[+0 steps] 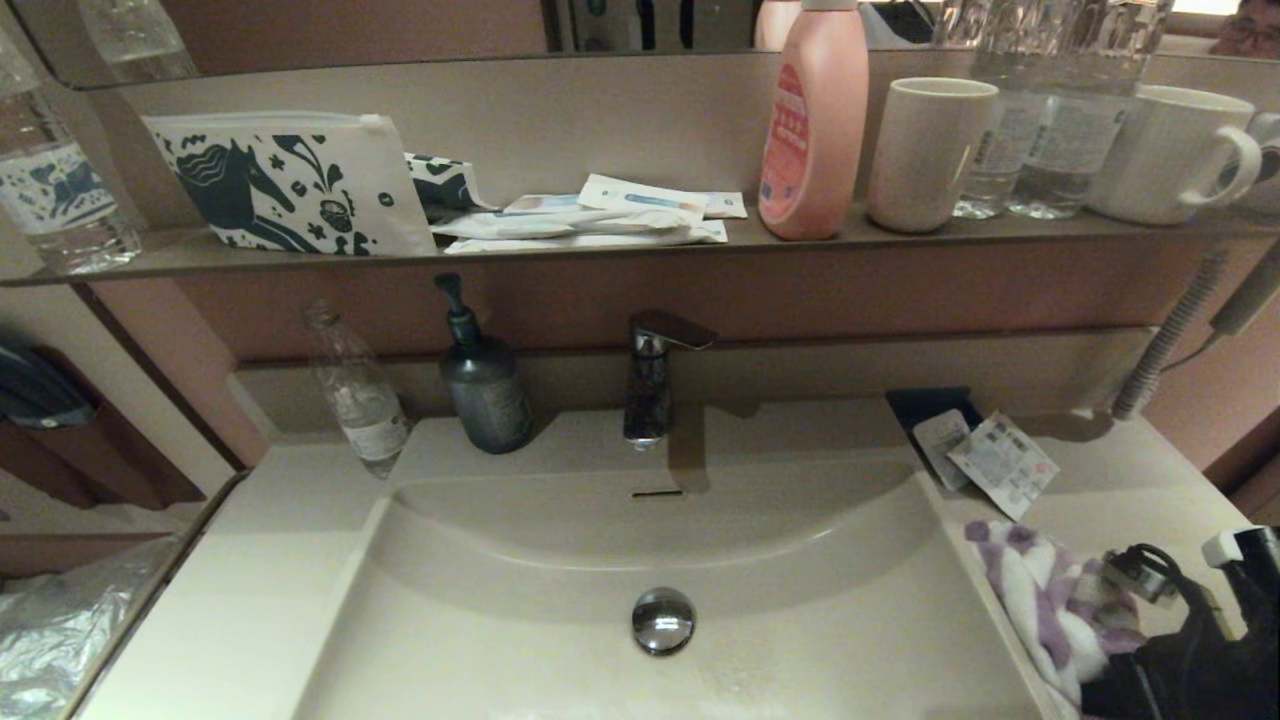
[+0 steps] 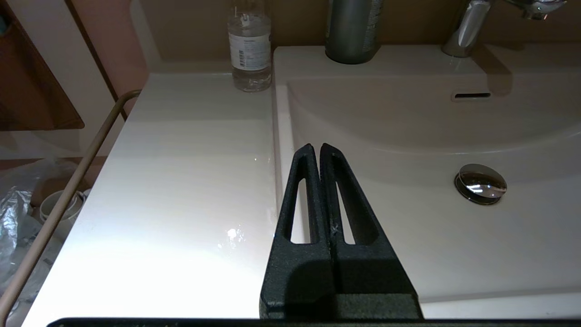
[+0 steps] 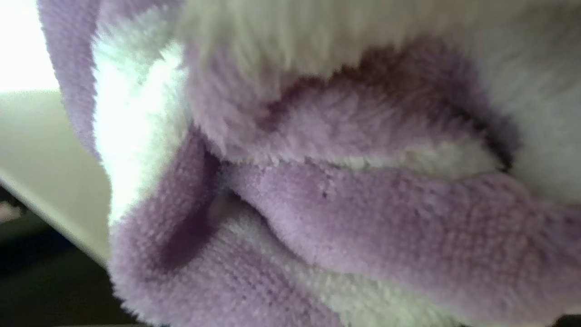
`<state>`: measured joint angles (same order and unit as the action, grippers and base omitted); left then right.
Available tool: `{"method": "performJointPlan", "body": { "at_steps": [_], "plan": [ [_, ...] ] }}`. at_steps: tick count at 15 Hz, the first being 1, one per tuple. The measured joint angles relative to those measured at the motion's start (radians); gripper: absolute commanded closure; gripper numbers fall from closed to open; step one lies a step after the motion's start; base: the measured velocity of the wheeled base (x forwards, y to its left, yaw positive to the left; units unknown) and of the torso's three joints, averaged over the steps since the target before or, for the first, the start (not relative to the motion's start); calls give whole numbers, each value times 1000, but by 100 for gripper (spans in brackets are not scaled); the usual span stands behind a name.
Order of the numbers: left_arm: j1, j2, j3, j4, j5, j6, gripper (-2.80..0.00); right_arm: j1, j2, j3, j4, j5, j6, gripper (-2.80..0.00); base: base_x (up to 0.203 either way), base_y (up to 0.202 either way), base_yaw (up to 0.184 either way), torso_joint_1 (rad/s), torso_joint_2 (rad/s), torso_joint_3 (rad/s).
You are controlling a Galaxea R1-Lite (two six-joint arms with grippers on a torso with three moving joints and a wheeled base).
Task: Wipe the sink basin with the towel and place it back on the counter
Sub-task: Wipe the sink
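Striped towel [image 1: 1040, 600] sits bunched on the worktop [image 1: 1130, 500], right of the sink basin [image 1: 500, 620]. The right pincer [image 1: 1150, 640] is pressed into it, so I can't tell its grip; the basin lies to its left. Left pincer [image 2: 319, 154] is closed and empty, parked over the left rim.
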<state>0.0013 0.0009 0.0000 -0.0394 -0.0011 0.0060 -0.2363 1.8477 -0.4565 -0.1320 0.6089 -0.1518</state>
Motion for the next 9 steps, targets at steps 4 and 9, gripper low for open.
{"method": "performJointPlan", "body": {
  "at_steps": [4,9],
  "plan": [
    [0,0,0,0,0,0,0,10,64,-56,-68,-3,52,0,0,0,0,0,0,0],
    [0,0,0,0,0,0,0,14,117,-148,-140,-21,160,0,0,0,0,0,0,0]
  ]
}}
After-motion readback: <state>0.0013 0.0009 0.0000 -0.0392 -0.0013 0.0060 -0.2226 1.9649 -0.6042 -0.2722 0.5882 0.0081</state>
